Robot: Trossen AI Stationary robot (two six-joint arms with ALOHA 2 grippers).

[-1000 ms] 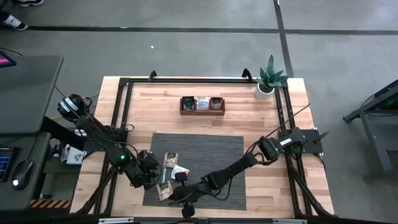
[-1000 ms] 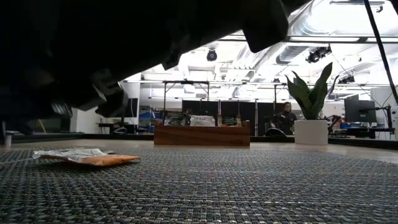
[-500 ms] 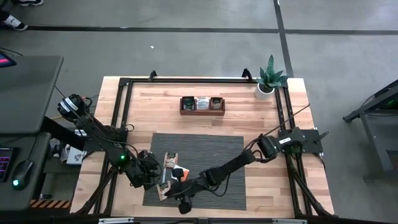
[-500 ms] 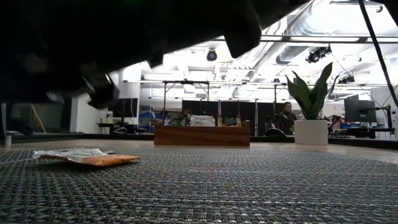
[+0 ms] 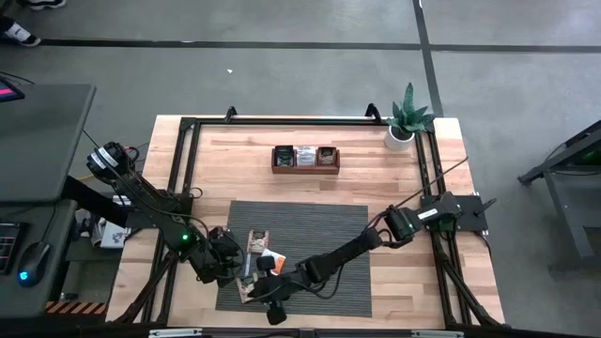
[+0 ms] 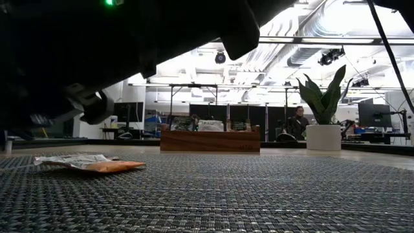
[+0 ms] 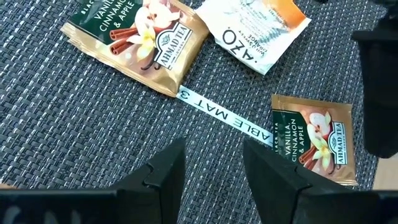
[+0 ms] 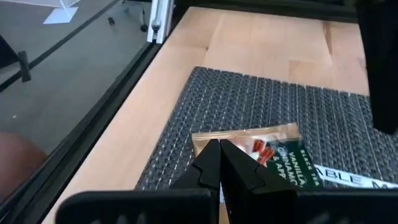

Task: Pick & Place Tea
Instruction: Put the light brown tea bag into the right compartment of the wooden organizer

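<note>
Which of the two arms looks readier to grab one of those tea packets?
Probably the left: its fingers stand open just above the mat near a vanilla cinnamon sachet. The right gripper is shut.

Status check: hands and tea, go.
Left hand open over mat. Right hand shut, empty, low by tea sachets. White strip between sachets.

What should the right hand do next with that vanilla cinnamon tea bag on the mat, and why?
Probably open first: the right hand hovers shut, empty, right before the tan sachet flat on the mat, so it cannot pinch it closed.
</note>
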